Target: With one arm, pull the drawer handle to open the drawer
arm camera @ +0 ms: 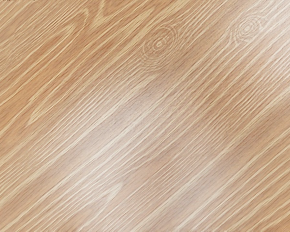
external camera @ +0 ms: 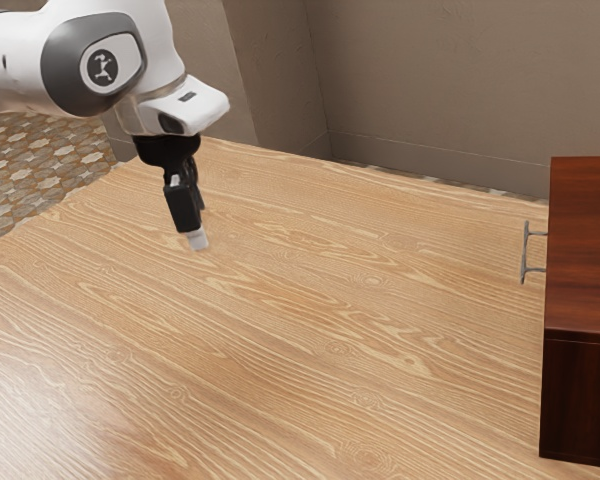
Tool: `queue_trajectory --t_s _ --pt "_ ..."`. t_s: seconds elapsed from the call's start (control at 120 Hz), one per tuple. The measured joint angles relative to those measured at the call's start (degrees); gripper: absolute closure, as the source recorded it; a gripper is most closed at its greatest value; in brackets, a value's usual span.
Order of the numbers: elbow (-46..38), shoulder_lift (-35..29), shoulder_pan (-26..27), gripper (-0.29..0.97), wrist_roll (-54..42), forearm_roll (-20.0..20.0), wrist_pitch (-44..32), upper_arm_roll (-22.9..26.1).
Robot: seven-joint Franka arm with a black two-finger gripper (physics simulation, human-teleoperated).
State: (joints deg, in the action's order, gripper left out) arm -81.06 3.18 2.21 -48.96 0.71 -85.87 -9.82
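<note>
You are at the very start: the approach to the handle has not begun in earnest, and the gripper (external camera: pixel 197 240) hangs above the bare wooden table (external camera: pixel 320 340) near the exterior view's left, well apart from the dark wood cabinet (external camera: pixel 585 260) at that view's right edge. The drawer handle (external camera: pixel 529 252), a thin metal bar on two short posts, sticks out from the cabinet's face toward the exterior view's left, with nothing touching it. Your next move, as I judge it, calls for a long reach across the table, the hand turned so it can close around that upright bar before any pull. The gripper is seen side-on, so you cannot tell how wide it stands; nothing shows in its hold. The wrist view gives you wood grain of the table (arm camera: pixel 145 116) under the hand. The cabinet is cut off by the frame and its front lies edge-on, so how far the drawer sits in is hard to read
</note>
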Motion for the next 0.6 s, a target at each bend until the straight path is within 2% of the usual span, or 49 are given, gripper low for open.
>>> queue_trajectory --t_s 0.233,0.367,0.45,0.6 --pt "0.16 -0.40 2.83 0.00 -3.33 0.25 -0.42 0.17" --pt "0.74 -0.16 3.14 0.00 -4.91 -1.08 -0.37 0.48" --pt "6.51 4.31 1.36 0.00 -8.36 -1.69 -0.31 2.86" --pt "19.94 13.88 2.34 0.00 -18.04 -3.31 -0.26 5.65"
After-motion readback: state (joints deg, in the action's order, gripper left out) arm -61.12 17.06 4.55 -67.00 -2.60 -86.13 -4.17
